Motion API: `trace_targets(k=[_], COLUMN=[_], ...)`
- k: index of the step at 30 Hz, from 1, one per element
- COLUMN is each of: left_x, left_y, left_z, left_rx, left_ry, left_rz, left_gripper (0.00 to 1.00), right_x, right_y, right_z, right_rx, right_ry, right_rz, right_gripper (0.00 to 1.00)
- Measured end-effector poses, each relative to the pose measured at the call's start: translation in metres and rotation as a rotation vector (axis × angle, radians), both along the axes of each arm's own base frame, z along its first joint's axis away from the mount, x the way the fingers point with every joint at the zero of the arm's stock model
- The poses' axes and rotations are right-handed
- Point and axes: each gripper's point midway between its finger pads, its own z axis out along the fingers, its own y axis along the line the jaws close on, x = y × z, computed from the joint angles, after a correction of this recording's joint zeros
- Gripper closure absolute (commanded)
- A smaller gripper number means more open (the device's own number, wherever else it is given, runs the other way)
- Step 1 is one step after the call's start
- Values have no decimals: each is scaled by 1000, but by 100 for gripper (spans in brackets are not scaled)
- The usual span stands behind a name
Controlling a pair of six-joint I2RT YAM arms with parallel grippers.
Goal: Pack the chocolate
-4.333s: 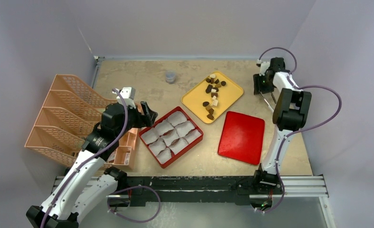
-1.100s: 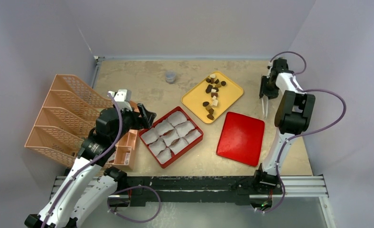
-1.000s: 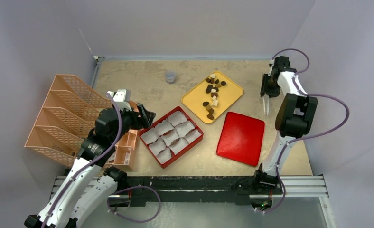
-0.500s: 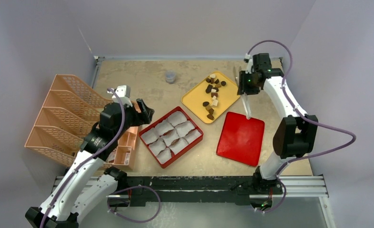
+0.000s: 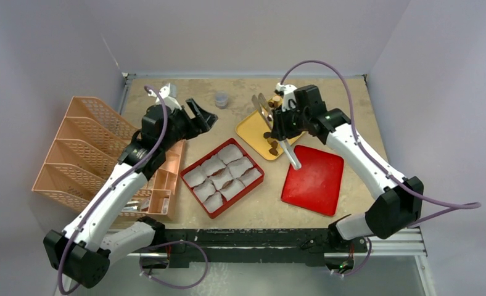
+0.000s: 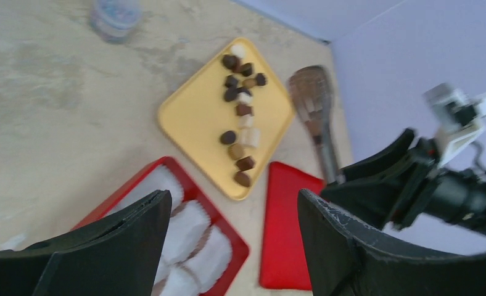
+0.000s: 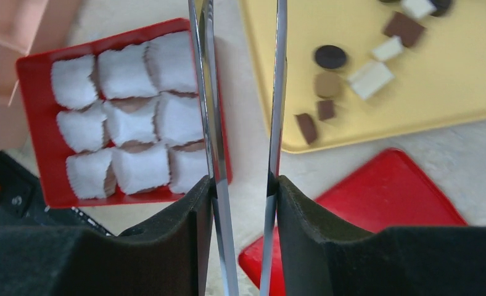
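Note:
The chocolate (image 5: 272,143) is small dark, light brown and white pieces on the yellow tray (image 5: 248,126); my right arm covers part of it. It also shows in the left wrist view (image 6: 240,117) and the right wrist view (image 7: 351,74). My right gripper (image 5: 282,128) is shut on metal tongs (image 5: 293,157) and hovers over the tray; the two tong blades (image 7: 206,92) run between its jaws. My left gripper (image 5: 205,117) is open and empty, raised above the table left of the tray. The red box (image 5: 238,198) holds white paper cups (image 5: 223,176).
A flat red lid (image 5: 313,179) lies right of the box. An orange organizer (image 5: 86,148) stands at the left. A small grey jar (image 5: 221,99) stands at the back. The box rim (image 7: 31,92) and lid (image 7: 376,203) lie below the tongs.
My right arm has swung from the far right edge leftward over the yellow tray, carrying the tongs. My left gripper has moved from the box's corner back and to the right.

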Motion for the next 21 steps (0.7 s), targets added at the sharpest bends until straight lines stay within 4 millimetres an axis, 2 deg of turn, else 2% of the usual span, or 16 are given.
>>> trace_targets(k=[5, 8, 11, 17, 21], left_x=[17, 24, 31, 45, 55], left_y=[-34, -50, -63, -88, -95], left_z=[23, 36, 39, 28, -1], left_rx=[-172, -248, -292, -368, -348], left_ry=[-41, -75, -87, -61, 6], left_rz=[-84, -139, -184, -267, -271], left_gripper=[26, 26, 26, 27, 30], right_x=[-21, -27, -26, -27, -26], right_y=[36, 47, 51, 60, 64], right_z=[3, 5, 8, 20, 26], right_rx=[7, 18, 34, 57, 67], right_ry=[-14, -18, -31, -61, -80], right_rz=[113, 147, 160, 205, 221], right_gripper=[58, 58, 58, 58, 58])
